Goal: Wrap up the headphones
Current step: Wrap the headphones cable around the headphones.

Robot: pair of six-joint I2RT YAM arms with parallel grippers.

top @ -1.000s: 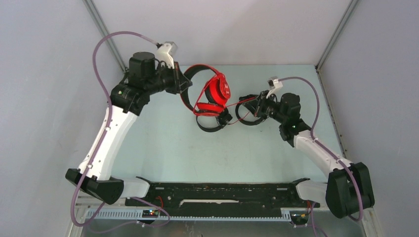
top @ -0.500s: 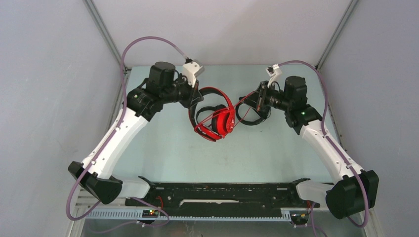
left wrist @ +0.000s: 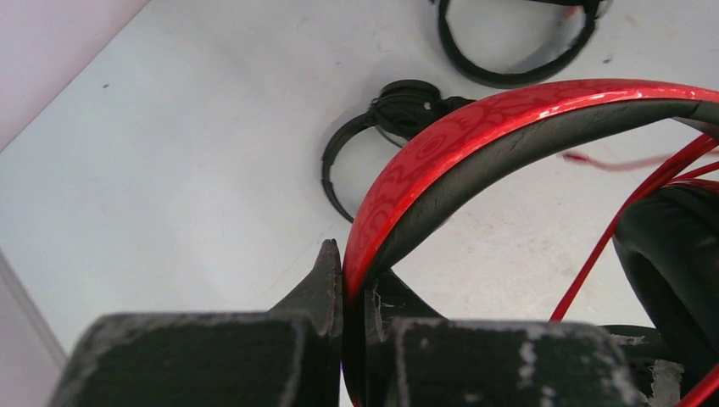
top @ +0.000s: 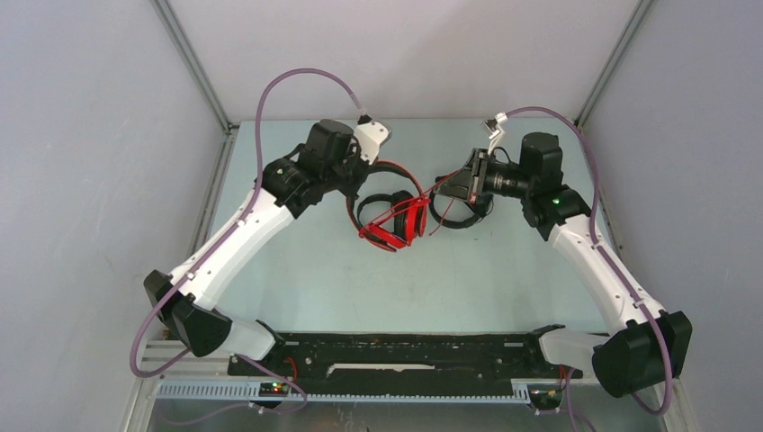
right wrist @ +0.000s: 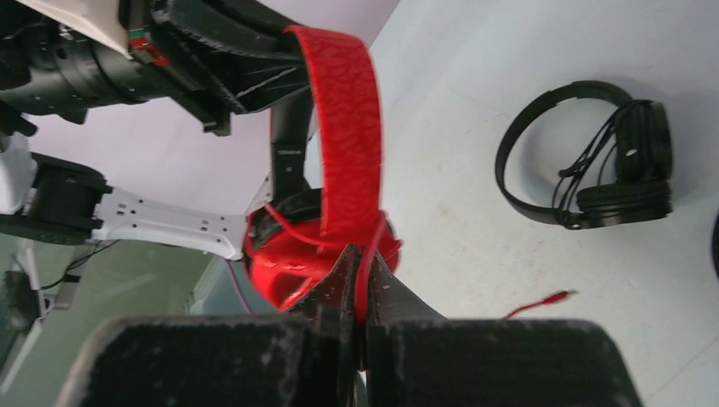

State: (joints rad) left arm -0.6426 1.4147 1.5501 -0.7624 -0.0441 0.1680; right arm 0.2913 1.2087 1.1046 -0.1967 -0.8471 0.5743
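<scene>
The red over-ear headphones with black padding point(top: 400, 223) hang above the pale table surface point(top: 315, 270), at its far middle, between the two arms. The left gripper point(left wrist: 349, 273) is clenched on the glossy red headband point(left wrist: 475, 127) near the middle of its arc. From those jaws the band curves up and to the right, which puts the ear cups on the side toward the other arm. The right gripper point(right wrist: 361, 275) is pinched tight on the thin red cable point(right wrist: 365, 254), just beside the red ear cup point(right wrist: 288, 267). In its wrist view the band rises straight up from the jaws, broad face on. The cable thus runs only a short way rightward from the cups to the right jaws, and the loose plug end point(right wrist: 551, 298) trails over the table. Red strands cross the cups, so some turns seem laid. Any further turn probably falls to the right arm, which is nearer the cups and would have to carry the cable across the band's long arc while the left arm holds the frame. One black headset point(left wrist: 398, 102) and another black headset point(left wrist: 509, 64) lie flat on the table nearby.
</scene>
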